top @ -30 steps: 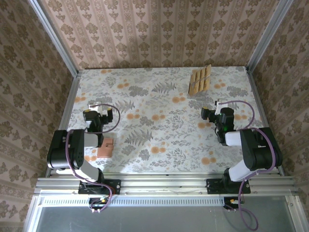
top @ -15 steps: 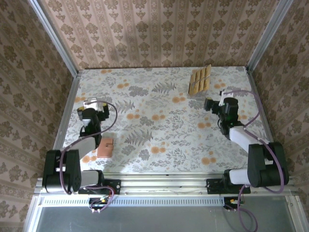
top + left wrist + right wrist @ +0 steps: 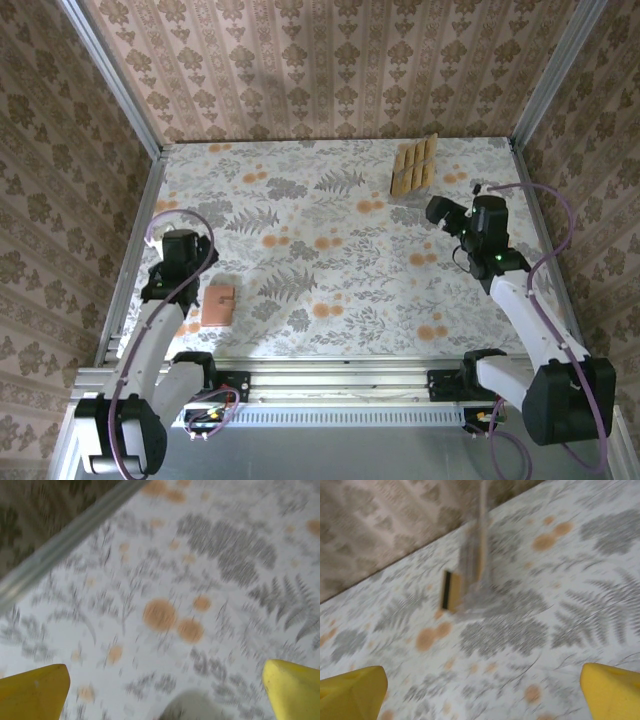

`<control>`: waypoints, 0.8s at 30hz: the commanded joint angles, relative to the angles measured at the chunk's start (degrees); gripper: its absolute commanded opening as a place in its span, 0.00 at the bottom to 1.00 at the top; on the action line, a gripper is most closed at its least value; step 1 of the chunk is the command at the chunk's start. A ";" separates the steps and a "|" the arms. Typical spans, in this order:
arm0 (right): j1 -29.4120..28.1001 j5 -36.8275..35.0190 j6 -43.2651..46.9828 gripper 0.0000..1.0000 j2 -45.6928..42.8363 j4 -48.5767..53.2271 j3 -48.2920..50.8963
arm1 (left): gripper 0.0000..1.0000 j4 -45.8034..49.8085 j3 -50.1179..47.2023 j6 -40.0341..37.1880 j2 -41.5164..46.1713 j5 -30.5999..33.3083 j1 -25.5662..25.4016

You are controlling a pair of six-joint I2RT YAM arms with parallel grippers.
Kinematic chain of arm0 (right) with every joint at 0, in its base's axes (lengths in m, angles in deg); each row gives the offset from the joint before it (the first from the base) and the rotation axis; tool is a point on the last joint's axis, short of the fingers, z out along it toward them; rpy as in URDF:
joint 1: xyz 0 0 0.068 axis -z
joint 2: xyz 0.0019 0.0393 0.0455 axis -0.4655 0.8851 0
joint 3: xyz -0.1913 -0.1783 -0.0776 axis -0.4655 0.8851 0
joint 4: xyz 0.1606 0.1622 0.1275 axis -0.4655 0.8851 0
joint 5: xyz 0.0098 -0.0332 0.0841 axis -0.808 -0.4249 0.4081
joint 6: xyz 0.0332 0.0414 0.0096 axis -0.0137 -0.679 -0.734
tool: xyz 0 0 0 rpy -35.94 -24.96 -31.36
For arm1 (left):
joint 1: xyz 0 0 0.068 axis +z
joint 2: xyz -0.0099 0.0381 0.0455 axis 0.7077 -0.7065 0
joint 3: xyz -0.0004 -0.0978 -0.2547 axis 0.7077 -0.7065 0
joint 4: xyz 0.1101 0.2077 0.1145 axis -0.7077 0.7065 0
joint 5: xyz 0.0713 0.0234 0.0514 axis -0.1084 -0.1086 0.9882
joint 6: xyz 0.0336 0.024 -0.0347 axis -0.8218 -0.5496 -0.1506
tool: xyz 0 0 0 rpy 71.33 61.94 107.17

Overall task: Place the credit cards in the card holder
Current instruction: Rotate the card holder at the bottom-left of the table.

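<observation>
Left gripper (image 3: 163,684): jaws wide apart, empty. Right gripper (image 3: 483,684): same. Both arms stretched forward.

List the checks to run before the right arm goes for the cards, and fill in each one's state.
1. Jaws of the right gripper wide, nothing between them: ok.
2. Jaws of the left gripper wide, nothing between them: ok.
3. The credit cards located, at the far right of the table: ok.
4. Bare table between the right gripper and the credit cards: ok.
5. The card holder located, near left, apart from both grippers: ok.
6. The card holder opened to take a card: cannot tell.
</observation>
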 commanded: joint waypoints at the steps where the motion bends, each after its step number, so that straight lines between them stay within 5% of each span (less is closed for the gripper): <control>1: -4.51 6.76 -2.21 1.00 -0.90 4.19 2.02 | 1.00 12.70 -2.86 11.61 2.01 -1.33 -0.95; 8: -15.99 1.68 -3.69 1.00 0.56 3.38 3.99 | 1.00 9.43 -4.89 12.48 -2.88 -3.38 -2.27; 24: -19.76 1.57 -3.62 1.00 6.16 3.80 -0.04 | 1.00 -1.99 -6.87 14.91 -10.12 -8.62 -11.71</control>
